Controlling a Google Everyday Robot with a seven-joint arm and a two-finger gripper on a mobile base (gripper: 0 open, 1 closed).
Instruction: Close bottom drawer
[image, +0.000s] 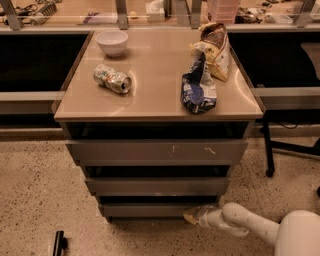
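The bottom drawer is the narrowest of three grey drawers under the tan cabinet top. Its plain flat front stands out a little, with a dark gap above it. My gripper is low near the floor, at the right end of that drawer front, touching or nearly touching it. The white arm reaches in from the lower right. Above are the mid-width drawer and the widest drawer with pale scratch marks.
On the cabinet top lie a white bowl, a crushed can, a blue chip bag and a tan bag. A chair leg with a caster stands at the right. A small dark object lies on the speckled floor at the lower left.
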